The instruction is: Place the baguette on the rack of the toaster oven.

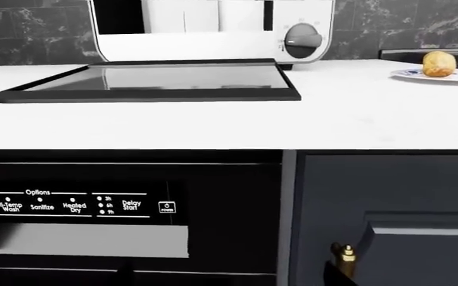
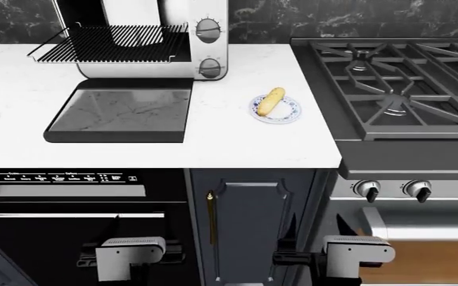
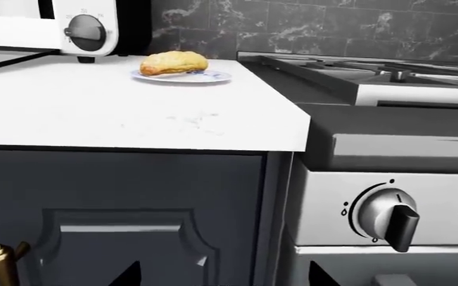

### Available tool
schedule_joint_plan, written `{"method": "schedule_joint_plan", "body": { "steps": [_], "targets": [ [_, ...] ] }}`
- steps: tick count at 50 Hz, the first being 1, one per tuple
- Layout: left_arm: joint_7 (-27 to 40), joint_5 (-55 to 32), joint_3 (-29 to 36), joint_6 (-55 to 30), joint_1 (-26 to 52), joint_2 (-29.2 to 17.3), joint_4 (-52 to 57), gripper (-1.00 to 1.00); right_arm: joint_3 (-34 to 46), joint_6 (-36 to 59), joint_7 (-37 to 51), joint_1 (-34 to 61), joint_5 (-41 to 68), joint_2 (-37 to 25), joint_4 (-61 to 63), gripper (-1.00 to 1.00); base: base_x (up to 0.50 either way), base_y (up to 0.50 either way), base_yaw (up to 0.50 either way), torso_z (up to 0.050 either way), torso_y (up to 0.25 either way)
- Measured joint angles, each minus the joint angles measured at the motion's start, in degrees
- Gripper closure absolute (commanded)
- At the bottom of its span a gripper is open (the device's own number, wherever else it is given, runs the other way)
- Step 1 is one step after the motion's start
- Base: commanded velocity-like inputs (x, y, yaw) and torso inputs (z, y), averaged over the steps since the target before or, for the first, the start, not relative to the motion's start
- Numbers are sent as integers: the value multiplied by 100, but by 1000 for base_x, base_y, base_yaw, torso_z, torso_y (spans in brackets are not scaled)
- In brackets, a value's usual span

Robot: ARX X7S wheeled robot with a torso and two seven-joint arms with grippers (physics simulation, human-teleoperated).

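Note:
The baguette point(image 2: 271, 102) lies on a small blue-patterned plate point(image 2: 288, 113) on the white counter, right of the toaster oven point(image 2: 205, 36). The oven's black wire rack point(image 2: 110, 44) is pulled out above the flat-open glass door point(image 2: 121, 113). Both grippers hang below the counter edge, facing the cabinets and far from the bread. My left gripper point(image 1: 233, 277) is open and empty; its view has the baguette point(image 1: 439, 63) far off to one side. My right gripper point(image 3: 225, 277) point(image 2: 316, 229) is open and empty too, with the baguette point(image 3: 173, 62) well above it on the counter.
A gas stove point(image 2: 396, 77) with black grates and front knobs point(image 2: 416, 189) adjoins the counter on the right. Below the counter are a black dishwasher panel point(image 2: 62, 179) and a dark cabinet door with a brass handle point(image 2: 210, 217).

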State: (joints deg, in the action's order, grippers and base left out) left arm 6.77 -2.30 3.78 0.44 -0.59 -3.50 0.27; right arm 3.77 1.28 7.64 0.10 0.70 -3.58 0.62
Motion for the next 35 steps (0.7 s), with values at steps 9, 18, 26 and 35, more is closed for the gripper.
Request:
{"method": "schedule_joint_plan", "body": {
  "steps": [9,18,26,35],
  "targets": [
    [93,-31,49,-43,-14,-32,19,-100,67,65,53,1,-54,-82,30,-100,25,433,0,0,0],
    [169,-66,121,-59,-14,-104,26,-100,137,135,106,5,-24,-137,58,-100,33,500,0,0,0],
    [228,-102,184,-77,-11,-173,32,-100,205,186,168,9,3,-183,78,-100,33,395,0,0,0],
    [283,-115,276,-69,-4,-253,30,-100,286,264,239,14,19,-248,105,-100,47,29,0,0,0]
  ]
}}
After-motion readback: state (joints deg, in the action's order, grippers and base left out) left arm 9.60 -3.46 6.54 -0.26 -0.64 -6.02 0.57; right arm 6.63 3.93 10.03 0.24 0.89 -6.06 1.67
